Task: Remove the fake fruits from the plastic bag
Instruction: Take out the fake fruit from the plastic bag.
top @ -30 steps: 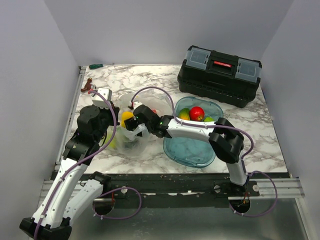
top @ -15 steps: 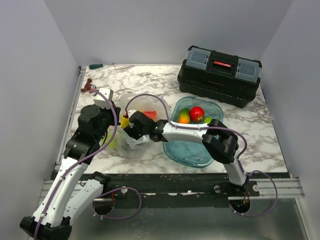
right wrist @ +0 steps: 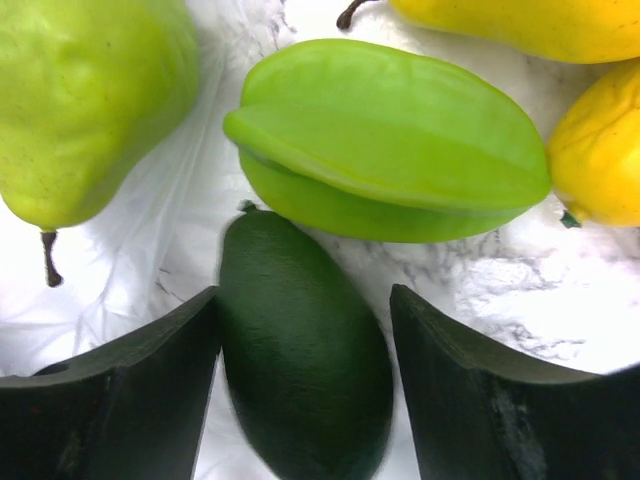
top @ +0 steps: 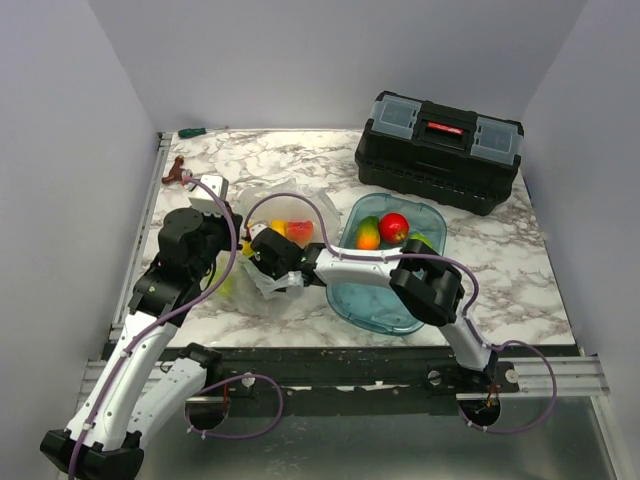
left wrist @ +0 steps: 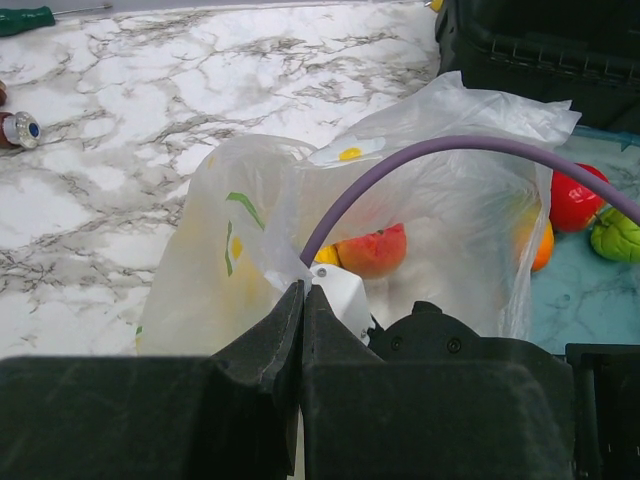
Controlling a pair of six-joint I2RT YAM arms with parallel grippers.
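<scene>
Fingers of my right gripper (right wrist: 305,330) stand apart inside the plastic bag (left wrist: 440,170), one each side of the avocado (right wrist: 300,360), not yet closed. Its glossy skin could squirt free if I clamp off-centre, or I could pinch film with it. Starfruit (right wrist: 390,140) and pear (right wrist: 90,100) lie just beyond. My left gripper (left wrist: 300,300) is clenched on the bag's rim; a slip there would collapse the mouth.

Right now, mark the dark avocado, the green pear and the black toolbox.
dark avocado (right wrist: 305,370): right wrist view, middle of its body.
green pear (right wrist: 85,100): right wrist view, its broad belly.
black toolbox (top: 435,175): top external view, its front wall.
</scene>
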